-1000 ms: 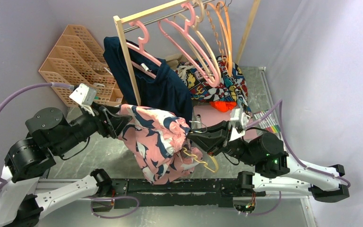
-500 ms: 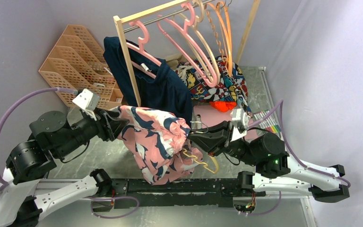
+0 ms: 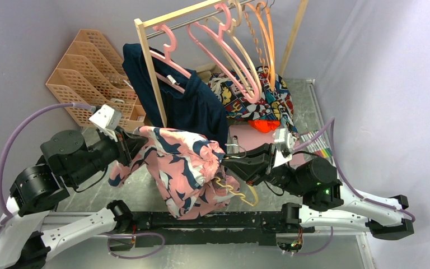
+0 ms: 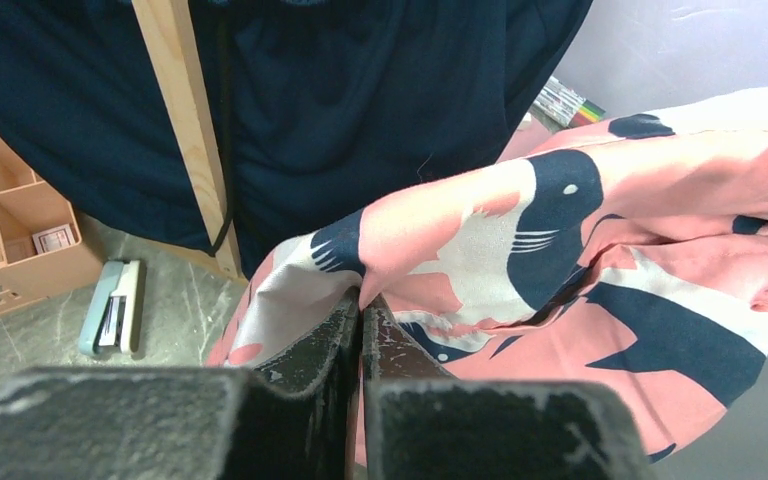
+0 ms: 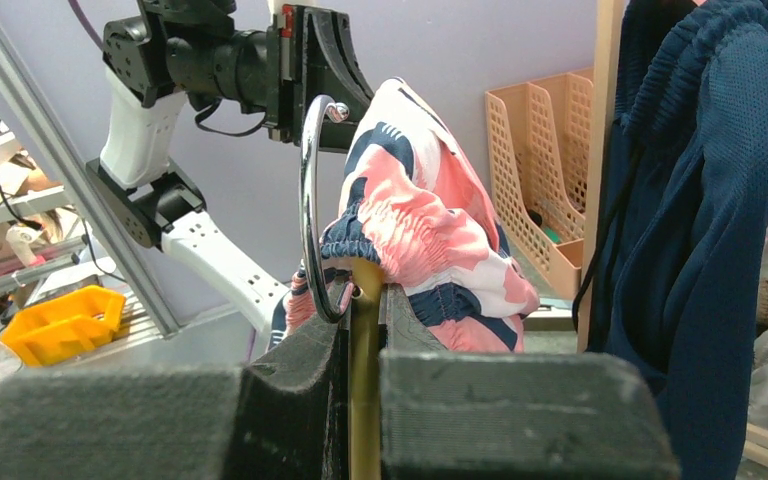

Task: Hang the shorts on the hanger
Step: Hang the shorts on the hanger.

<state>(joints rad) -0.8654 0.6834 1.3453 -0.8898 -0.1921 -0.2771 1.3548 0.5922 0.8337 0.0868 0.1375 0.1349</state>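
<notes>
Shorts (image 3: 185,162) over grey table (image 3: 303,101), lilac walls (image 3: 381,67) (hanger (image 3: 238,194) seemingly beneath)

The shorts (image 3: 187,168) hang above the middle of the tabletop (image 3: 301,103), between the left gripper (image 4: 362,315) at their left edge and the right gripper (image 3: 227,159) at their right. The hanger (image 3: 236,191) dangles below the right gripper, against the shorts' near right side. Behind the shorts stands the rack post (image 3: 152,78), with a garment (image 3: 193,106) hanging just to its right. File trays (image 3: 89,67) stand at the far left, with a stapler (image 4: 112,305) on the tabletop beside them. A cloth heap (image 3: 260,103) lies at the far right, under spare hangers (image 3: 224,50) on the rail.
</notes>
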